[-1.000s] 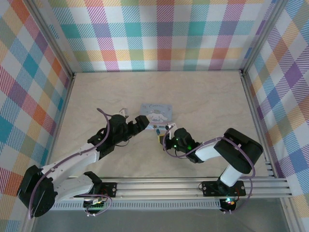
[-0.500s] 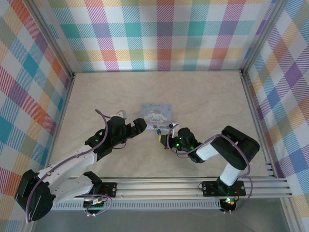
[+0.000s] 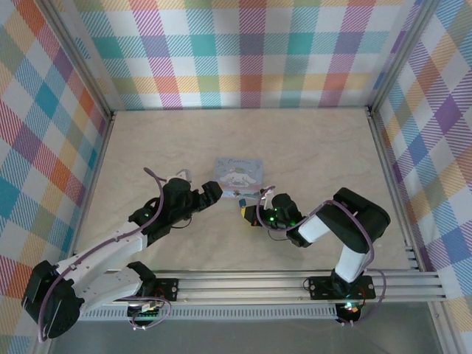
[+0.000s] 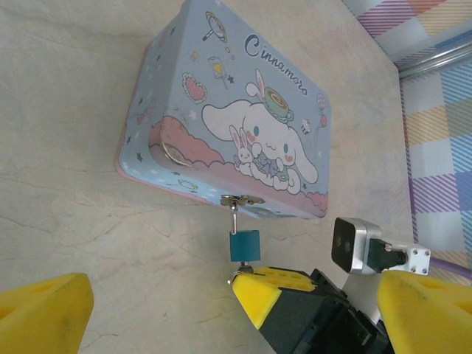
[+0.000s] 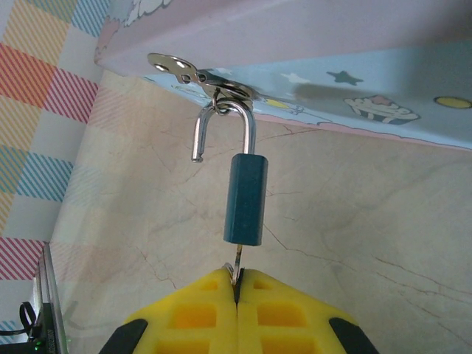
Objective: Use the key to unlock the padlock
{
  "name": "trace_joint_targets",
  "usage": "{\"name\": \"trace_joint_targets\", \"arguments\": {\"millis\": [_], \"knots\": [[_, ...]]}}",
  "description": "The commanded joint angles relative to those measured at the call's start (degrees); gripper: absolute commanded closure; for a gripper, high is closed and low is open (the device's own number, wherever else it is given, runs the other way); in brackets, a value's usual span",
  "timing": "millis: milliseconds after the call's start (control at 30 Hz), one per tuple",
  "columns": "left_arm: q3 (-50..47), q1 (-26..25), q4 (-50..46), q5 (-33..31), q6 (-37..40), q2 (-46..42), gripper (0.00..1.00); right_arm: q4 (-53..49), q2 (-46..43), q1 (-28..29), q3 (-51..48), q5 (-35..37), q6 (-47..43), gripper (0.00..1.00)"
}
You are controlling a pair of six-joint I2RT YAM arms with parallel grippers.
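Turning looks done: the padlock (image 5: 245, 199) shows its shackle (image 5: 251, 125) sprung, one leg free of the body, so I judge it unlocked. It hangs from the hasp (image 5: 184, 70) of the Cinnamoroll tin (image 4: 221, 110) on the tabletop (image 3: 310, 147). On the right gripper (image 5: 237, 284) the fingers are pinched shut on the key (image 5: 237, 262) in the lock's base. On the left gripper (image 3: 212, 193) the fingers are spread wide and empty beside the tin. Left to do: perhaps unhooking.

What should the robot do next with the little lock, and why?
Probably unhook it, I'd guess. The right gripper is shut on the key in the padlock, and the shackle has one leg hanging free, looped only through the clasp of the tin.
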Motion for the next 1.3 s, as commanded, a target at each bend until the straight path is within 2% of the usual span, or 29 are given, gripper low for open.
{"name": "trace_joint_targets", "arguments": {"millis": [0, 267, 467, 833, 1133, 1267], "knots": [[0.79, 0.39, -1.00, -1.13, 1.14, -0.84, 0.02, -4.53, -0.10, -0.51, 0.39, -0.78, 1.82, 1.00], [1.11, 0.43, -3.40, -3.10, 0.19, 0.09, 0.02, -3.25, 1.31, -0.70, -0.21, -0.71, 3.08, 0.98], [2.51, 1.28, -9.18, -6.46, -2.46, 1.88, 0.02, -4.56, 0.76, -0.68, -0.47, -0.27, 2.64, 0.90], [2.65, 5.63, -9.53, -2.31, -2.80, 2.20, 0.02, -7.06, -1.24, -0.78, -0.75, 0.44, 1.49, 0.76], [5.78, 8.25, -10.39, 1.46, -0.34, 5.16, 0.02, -10.11, -4.37, -1.01, -1.45, 1.30, -0.75, 0.57], [7.18, 9.43, -10.15, 2.57, 0.71, 6.37, 0.02, -15.43, -8.87, -1.45, -1.15, 2.19, -3.32, 0.44]]}}
